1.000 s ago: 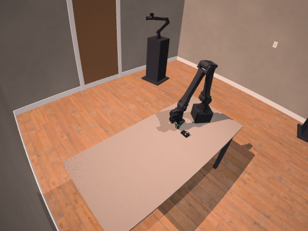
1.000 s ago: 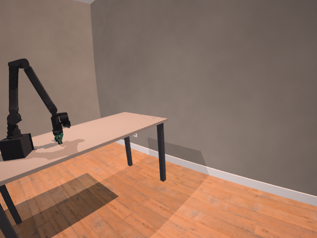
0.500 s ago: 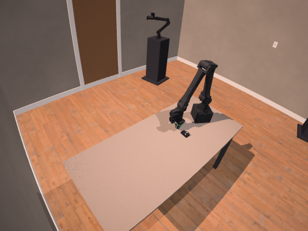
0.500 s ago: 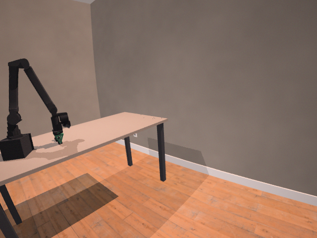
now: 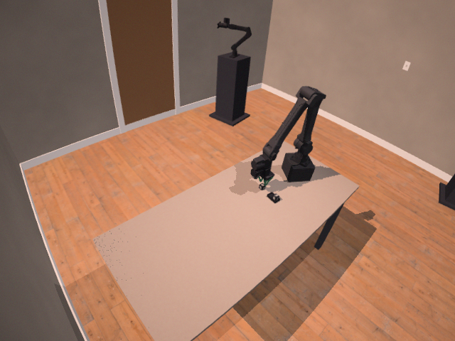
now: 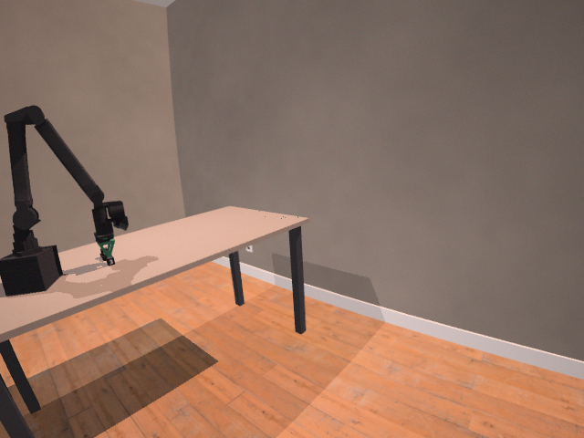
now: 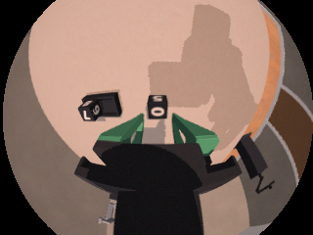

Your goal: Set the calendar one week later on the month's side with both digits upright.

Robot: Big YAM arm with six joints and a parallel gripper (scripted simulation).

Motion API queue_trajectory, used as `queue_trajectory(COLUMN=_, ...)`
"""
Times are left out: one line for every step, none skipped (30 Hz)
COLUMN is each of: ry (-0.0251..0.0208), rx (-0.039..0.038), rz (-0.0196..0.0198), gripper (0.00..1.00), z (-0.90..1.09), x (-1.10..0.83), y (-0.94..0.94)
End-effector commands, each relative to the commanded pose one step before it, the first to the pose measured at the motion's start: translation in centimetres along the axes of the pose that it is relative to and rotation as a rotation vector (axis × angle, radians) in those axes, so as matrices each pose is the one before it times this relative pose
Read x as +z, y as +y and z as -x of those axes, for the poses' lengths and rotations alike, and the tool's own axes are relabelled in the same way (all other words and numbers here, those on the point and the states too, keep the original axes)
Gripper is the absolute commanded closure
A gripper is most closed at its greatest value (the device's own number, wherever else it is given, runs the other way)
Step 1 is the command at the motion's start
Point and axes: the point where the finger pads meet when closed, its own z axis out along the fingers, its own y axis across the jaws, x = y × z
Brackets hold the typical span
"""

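- The black rectangular tray (image 5: pixel 270 195) (image 7: pixel 112 103) lies on the table, one black white-numbered cube (image 5: pixel 276 197) (image 7: pixel 89 111) at its end.
- Near the tray, the green-fingered black gripper (image 5: pixel 263 181) (image 6: pixel 108 253) (image 7: pixel 157 117) stands partly open, holding nothing.
- Beside its fingertips sits another black cube (image 5: pixel 261 186) (image 6: pixel 110 261) (image 7: pixel 157 107), off the tray.

Claw (image 5: pixel 263 182) (image 6: pixel 109 256) (image 7: pixel 157 117) slightly higher; cube (image 5: pixel 261 186) (image 6: pixel 110 261) (image 7: pixel 157 107) now exposed below it.
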Motion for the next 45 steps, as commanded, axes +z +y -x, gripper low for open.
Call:
queue_trajectory(ry=-0.06774, rx=-0.00554, rz=-0.01083, gripper=0.56, z=2.823, x=-3.732, y=-0.630)
queue_trajectory(ry=-0.00090, rx=-0.00008, rz=-0.00016, gripper=0.56, z=0.055, x=-0.602, y=-0.007)
queue_trajectory(ry=-0.00084, rx=-0.00065, rz=-0.00011, gripper=0.56, z=0.054, x=-0.590, y=0.012)
queue_trajectory(ry=-0.00070, rx=-0.00222, rz=0.00004, gripper=0.56, z=0.057, x=-0.565, y=0.064)
queue_trajectory(ry=0.00000, rx=0.00000, rz=0.00000, gripper=0.56, z=0.000, x=0.000, y=0.000)
queue_trajectory(ry=0.00000, rx=0.00000, rz=0.00000, gripper=0.56, z=0.000, x=0.000, y=0.000)
queue_trajectory(ry=-0.00051, rx=-0.00783, rz=0.00057, gripper=0.56, z=0.080, x=-0.525, y=0.246)
queue_trajectory(ry=-0.00093, rx=0.00396, rz=-0.00051, gripper=0.56, z=0.025, x=-0.504, y=-0.136)
queue_trajectory(ry=-0.00083, rx=0.00371, rz=-0.00048, gripper=0.56, z=0.021, x=-0.452, y=-0.127)
queue_trajectory(ry=-0.00066, rx=0.00232, rz=-0.00033, gripper=0.56, z=0.020, x=-0.389, y=-0.081)
queue_trajectory(ry=-0.00043, rx=0.00004, rz=-0.00009, gripper=0.56, z=0.023, x=-0.319, y=-0.006)
queue_trajectory(ry=-0.00019, rx=-0.00259, rz=0.00018, gripper=0.56, z=0.028, x=-0.245, y=0.081)
queue_trajectory(ry=-0.00004, rx=-0.00358, rz=0.00030, gripper=0.56, z=0.027, x=-0.176, y=0.114)
queue_trajectory(ry=-0.00004, rx=-0.00204, rz=0.00016, gripper=0.56, z=0.016, x=-0.116, y=0.065)
queue_trajectory(ry=-0.00010, rx=0.00202, rz=-0.00004, gripper=0.56, z=0.004, x=-0.067, y=-0.007)
queue_trajectory(ry=-0.00005, rx=0.00138, rz=-0.00003, gripper=0.56, z=0.001, x=-0.027, y=-0.007)
queue_trajectory(ry=0.00521, rx=0.00053, rz=0.00078, gripper=0.56, z=-0.080, x=0.150, y=0.000)
queue_trajectory(ry=0.01568, rx=0.00117, rz=0.00234, gripper=0.00, z=-0.307, x=0.454, y=0.013)
queue_trajectory(ry=0.00979, rx=0.00072, rz=0.00146, gripper=0.00, z=-0.442, x=0.258, y=0.048)
queue_trajectory(ry=-0.00126, rx=-0.00009, rz=-0.00019, gripper=0.00, z=-0.006, x=0.031, y=-0.001)
queue_trajectory(ry=-0.00254, rx=-0.00014, rz=-0.00038, gripper=0.00, z=0.064, x=0.000, y=-0.010)
queue_trajectory(ry=0.00000, rx=0.00000, rz=0.00000, gripper=0.00, z=0.000, x=0.000, y=0.000)
queue_trajectory(ry=0.00000, rx=0.00000, rz=0.00000, gripper=0.00, z=0.000, x=0.000, y=0.000)
queue_trajectory(ry=-0.00111, rx=0.00040, rz=-0.00016, gripper=0.00, z=0.028, x=-0.004, y=-0.004)
queue_trajectory(ry=-0.00002, rx=0.00000, rz=0.00000, gripper=0.00, z=0.001, x=-0.001, y=0.000)
queue_trajectory(ry=0.00000, rx=0.00000, rz=0.00000, gripper=0.00, z=0.000, x=0.000, y=0.000)
queue_trajectory(ry=0.00002, rx=0.00000, rz=0.00000, gripper=0.00, z=-0.001, x=0.000, y=0.000)
queue_trajectory(ry=0.00000, rx=0.00000, rz=0.00000, gripper=0.00, z=0.000, x=0.000, y=0.000)
queue_trajectory(ry=-0.00001, rx=0.00000, rz=0.00000, gripper=0.00, z=0.001, x=0.000, y=0.000)
queue_trajectory(ry=0.00001, rx=0.00000, rz=0.00000, gripper=0.00, z=0.000, x=0.000, y=0.000)
queue_trajectory(ry=0.00001, rx=0.00000, rz=0.00000, gripper=0.00, z=0.000, x=0.000, y=0.000)
queue_trajectory(ry=-0.00001, rx=0.00000, rz=0.00000, gripper=0.00, z=0.001, x=0.000, y=0.000)
queue_trajectory(ry=0.00000, rx=0.00000, rz=0.00000, gripper=0.00, z=0.000, x=0.000, y=0.000)
queue_trajectory(ry=0.00001, rx=0.00000, rz=0.00000, gripper=0.00, z=0.000, x=0.000, y=0.000)
queue_trajectory(ry=0.00000, rx=0.00000, rz=0.00000, gripper=0.00, z=0.000, x=0.000, y=0.000)
queue_trajectory(ry=-0.00001, rx=0.00000, rz=0.00000, gripper=0.00, z=0.000, x=0.000, y=0.000)
queue_trajectory(ry=0.00001, rx=0.00000, rz=0.00000, gripper=0.00, z=0.000, x=0.000, y=0.000)
queue_trajectory(ry=-0.00001, rx=0.00094, rz=0.00001, gripper=0.00, z=0.002, x=0.000, y=0.008)
queue_trajectory(ry=0.00000, rx=0.00000, rz=0.00000, gripper=0.00, z=0.000, x=0.000, y=0.000)
queue_trajectory(ry=0.00000, rx=0.00000, rz=0.00000, gripper=0.00, z=0.000, x=0.000, y=0.000)
queue_trajectory(ry=-0.00008, rx=0.00632, rz=0.00006, gripper=0.00, z=0.015, x=-0.001, y=0.054)
queue_trajectory(ry=-0.00020, rx=0.01096, rz=0.00017, gripper=0.00, z=0.038, x=-0.003, y=0.140)
queue_trajectory(ry=-0.00037, rx=-0.00010, rz=0.00033, gripper=0.00, z=0.067, x=-0.006, y=0.260)
queue_trajectory(ry=-0.00100, rx=0.00668, rz=0.00005, gripper=0.00, z=0.085, x=-0.024, y=0.190)
queue_trajectory(ry=-0.00173, rx=0.01445, rz=-0.00025, gripper=0.00, z=0.106, x=-0.045, y=0.109)
